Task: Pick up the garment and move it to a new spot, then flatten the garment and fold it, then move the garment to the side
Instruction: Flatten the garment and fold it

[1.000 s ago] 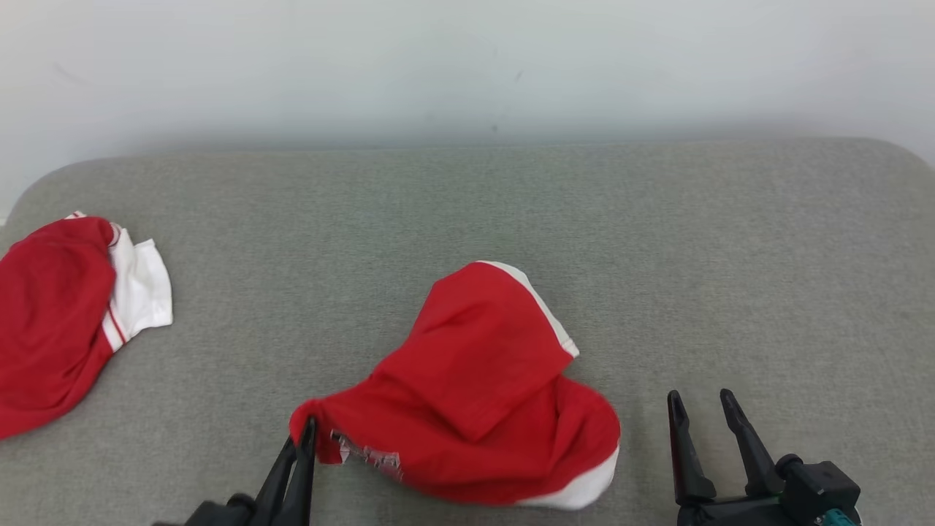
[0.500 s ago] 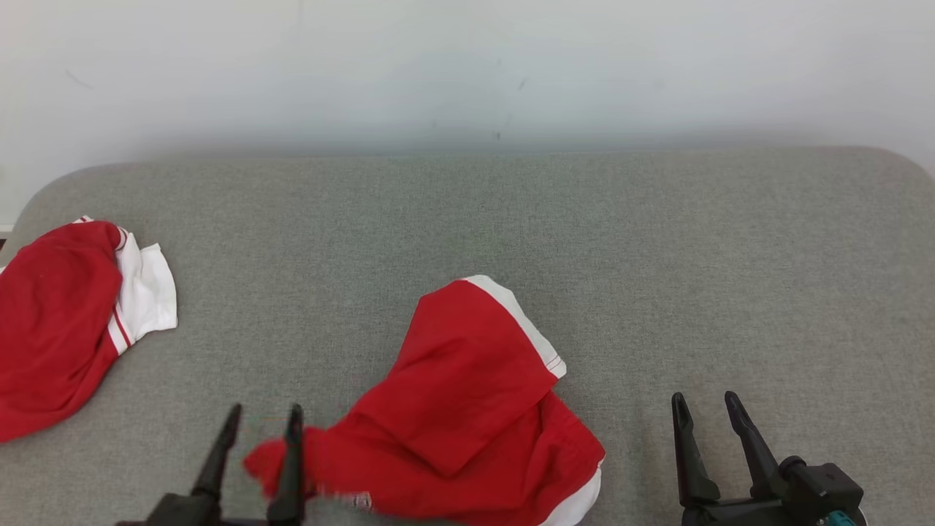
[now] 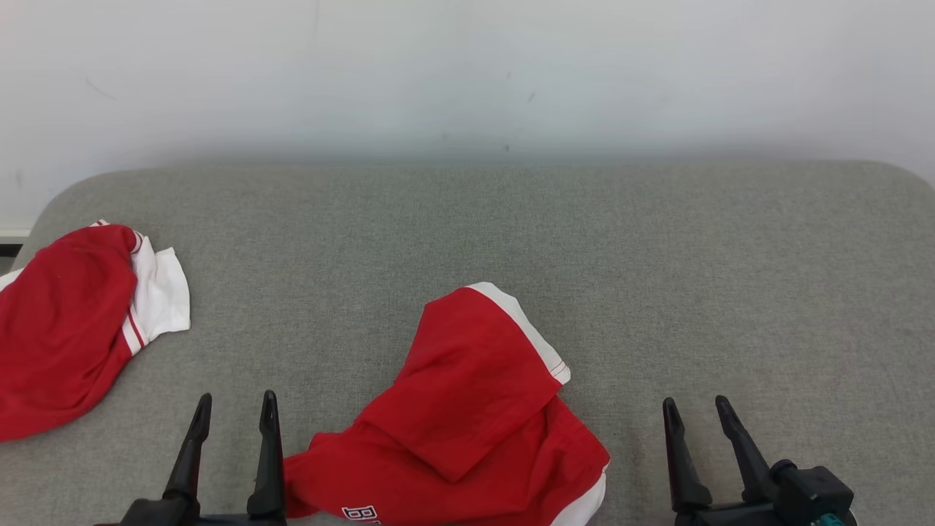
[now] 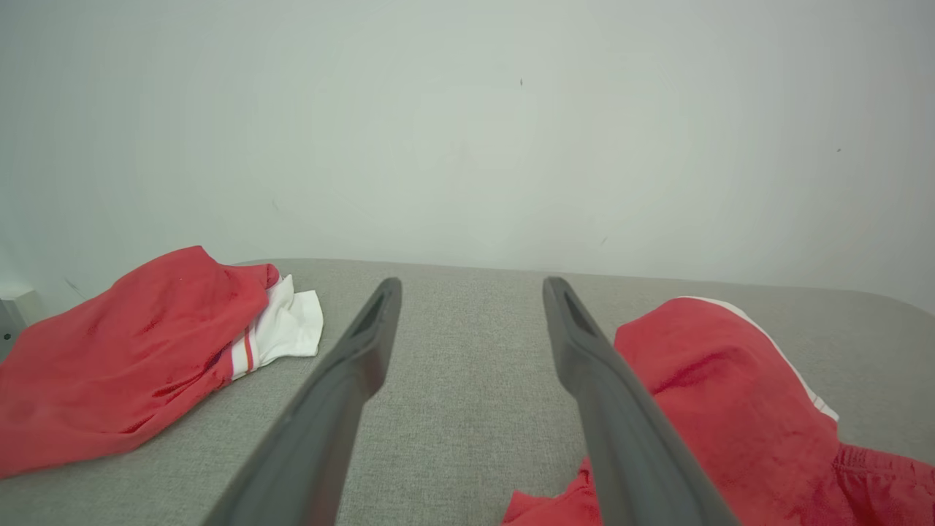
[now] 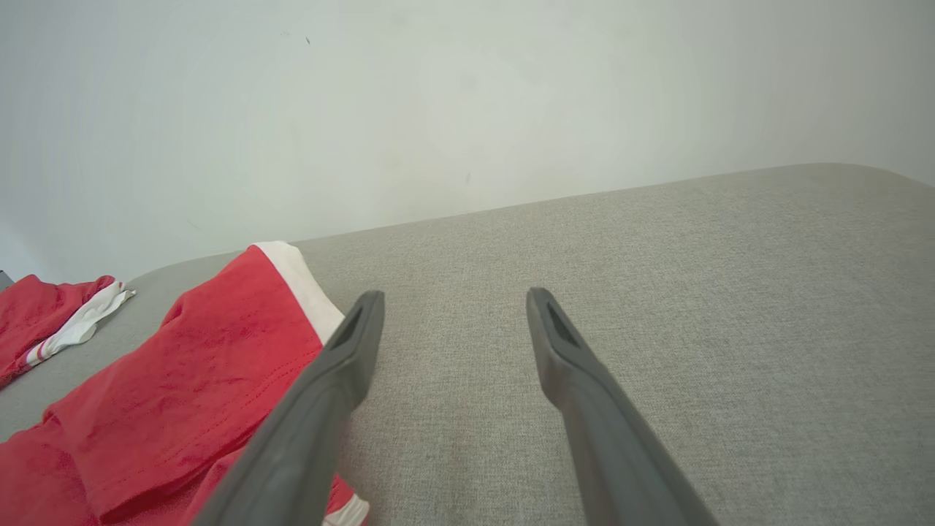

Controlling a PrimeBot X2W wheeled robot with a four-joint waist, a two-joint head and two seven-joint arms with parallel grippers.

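A red garment (image 3: pixel 467 416) with white trim lies crumpled at the near middle of the grey cushion (image 3: pixel 694 263), one flap folded over its top. It also lies at the right of the left wrist view, garment (image 4: pixel 730 394), and at the left of the right wrist view, garment (image 5: pixel 182 380). My left gripper (image 3: pixel 234 413) stands open just left of the garment's near corner, nothing between its fingers. My right gripper (image 3: pixel 697 416) stands open a little right of the garment, holding nothing. The left gripper (image 4: pixel 471 292) and the right gripper (image 5: pixel 453 299) point over bare cushion.
A second red and white garment (image 3: pixel 73 321) lies bunched at the cushion's left edge, also seen as the second garment (image 4: pixel 139 343) and the second garment (image 5: pixel 51 314). A pale wall (image 3: pixel 467 73) rises behind the cushion. Bare cushion stretches to the right and back.
My left gripper has opened, let go of the garment's corner and shifted left. The garment has settled onto the cushion. The camera has tilted slightly; the right gripper stays open in place.
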